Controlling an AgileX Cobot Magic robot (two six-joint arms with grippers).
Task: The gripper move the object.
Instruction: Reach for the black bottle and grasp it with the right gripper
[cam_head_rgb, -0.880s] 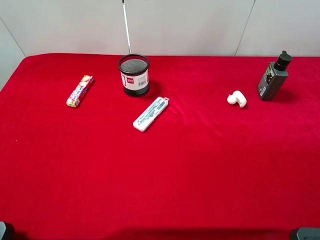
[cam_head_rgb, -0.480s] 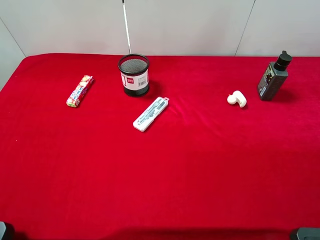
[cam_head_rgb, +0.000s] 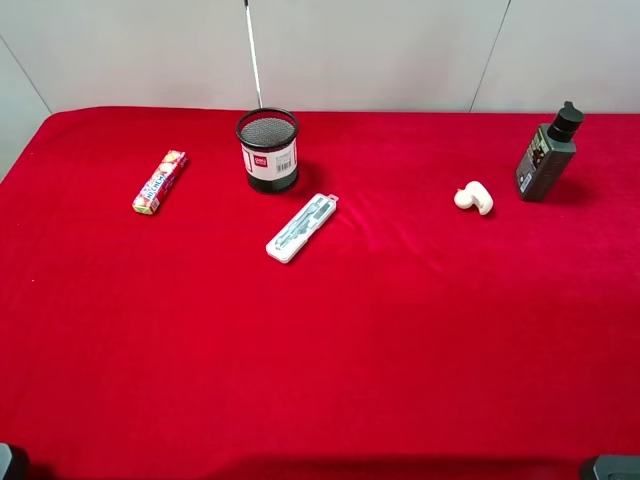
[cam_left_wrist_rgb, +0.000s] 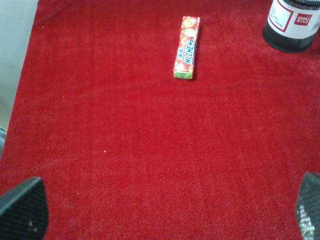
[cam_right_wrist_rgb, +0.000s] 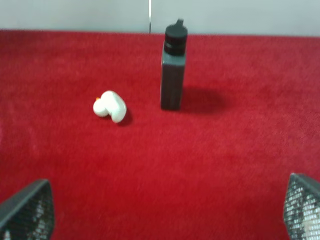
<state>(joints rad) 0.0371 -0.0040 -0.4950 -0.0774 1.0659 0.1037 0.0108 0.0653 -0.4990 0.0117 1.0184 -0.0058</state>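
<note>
The dark grey bottle (cam_head_rgb: 545, 155) with a black nozzle cap stands upright at the far right of the red table. It also shows in the right wrist view (cam_right_wrist_rgb: 173, 70), well ahead of my right gripper (cam_right_wrist_rgb: 165, 212). That gripper is open and empty, with its mesh fingertips (cam_right_wrist_rgb: 27, 210) spread wide, well up over the cloth. My left gripper (cam_left_wrist_rgb: 165, 215) is open and empty too, over the table's left side and far from the bottle. In the high view only dark bits of the arms show at the front corners.
A small white duck-like toy (cam_head_rgb: 474, 198) lies just left of the bottle, also in the right wrist view (cam_right_wrist_rgb: 110, 106). A black mesh pen cup (cam_head_rgb: 268, 150), a flat white case (cam_head_rgb: 301, 227) and a candy stick (cam_head_rgb: 160, 181) lie further left on the red cloth (cam_head_rgb: 400, 320).
</note>
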